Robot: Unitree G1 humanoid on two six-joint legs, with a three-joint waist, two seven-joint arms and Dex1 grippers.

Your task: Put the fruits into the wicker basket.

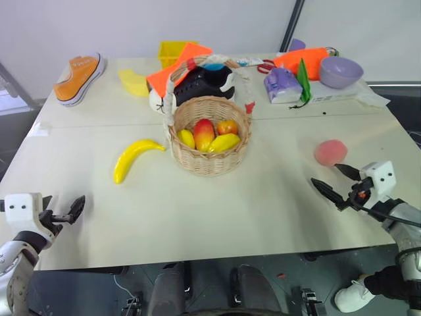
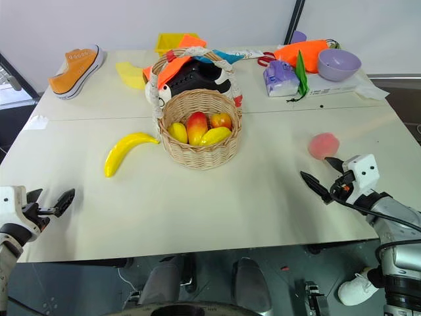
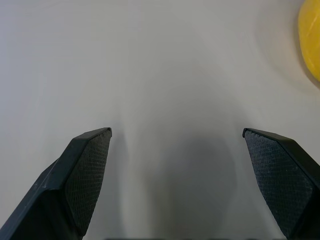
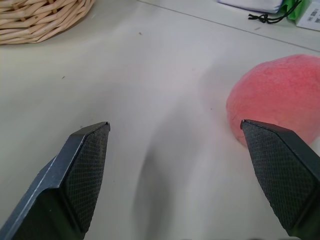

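Wide open table (image 1: 197, 224) up front; banana (image 1: 133, 158) and peach (image 1: 330, 152) sit unblocked, only the wicker basket (image 1: 209, 161) handle arches over its opening.

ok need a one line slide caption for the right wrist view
Open right end effector over the table, pink peach beside one finger, wicker basket at the far edge.
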